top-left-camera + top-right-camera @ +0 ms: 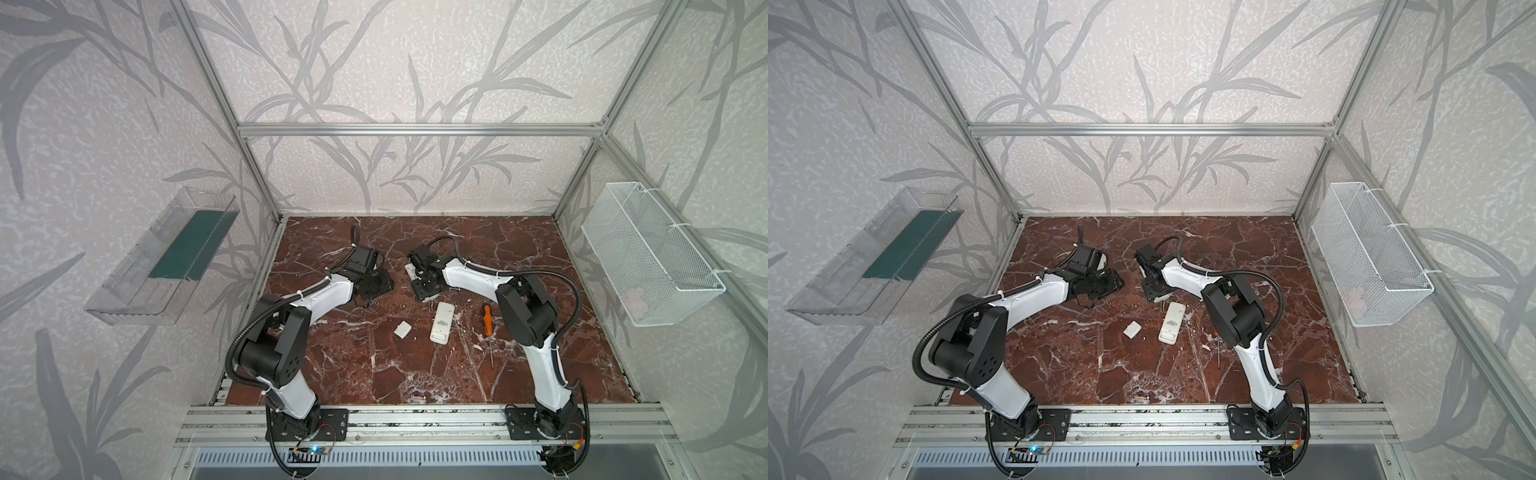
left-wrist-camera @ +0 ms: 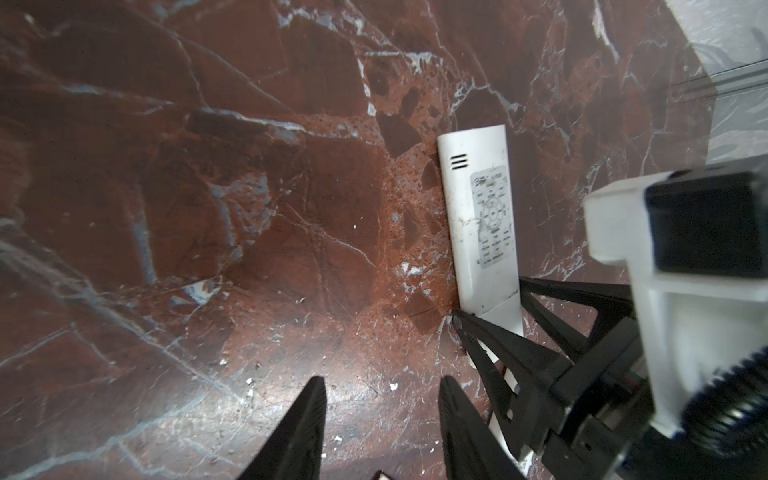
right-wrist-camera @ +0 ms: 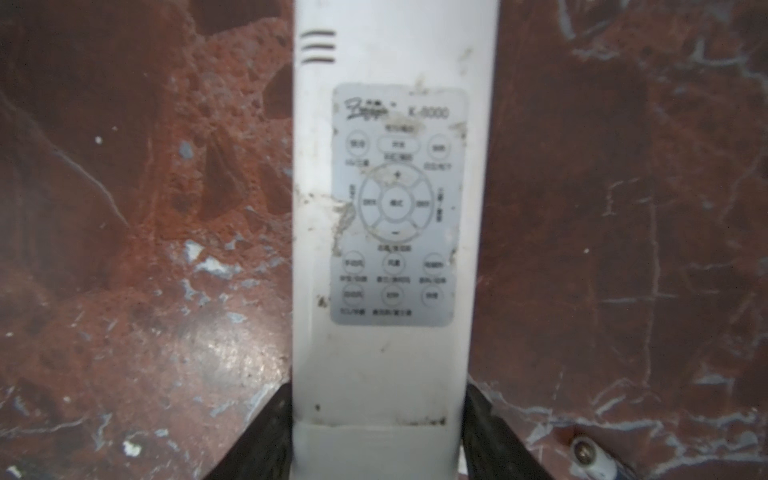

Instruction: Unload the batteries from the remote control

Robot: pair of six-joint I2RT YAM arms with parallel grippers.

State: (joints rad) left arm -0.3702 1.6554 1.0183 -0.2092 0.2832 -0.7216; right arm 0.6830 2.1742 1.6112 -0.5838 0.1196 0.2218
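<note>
One battery (image 3: 590,459) is visible: a small pale cylinder with a metal end cap. It lies loose on the table (image 1: 374,374), just beside the right gripper (image 3: 378,386). Treat it as light, rigid and smooth, and expect it to roll if nudged. Take hold across its round middle, with the jaws square to its long axis and not on the end caps. You cannot see whether more cells sit inside the housing.

The remote control (image 3: 395,208) lies flat, label side up, near the middle of the table and toward the back. Judge it to be a stiff, light plastic shell with slick sides that will slide on the table rather than flex. A seam crosses the body at the end nearest the jaws; this is probably the battery-cover line. The right gripper straddles that end, its jaws pressed on both long edges with no gap showing, so it grips the remote control. Hold it on the long edges, clear of the seam, so that the cover can slide.

The left gripper (image 2: 382,382) sits just beside it, jaws parted with nothing between them.

Farther forward, in both top views, lies a second remote (image 1: 441,322). A small white cover (image 1: 402,329) lies to its left and an orange-handled screwdriver (image 1: 487,320) to its right, each apart from the others.
</note>
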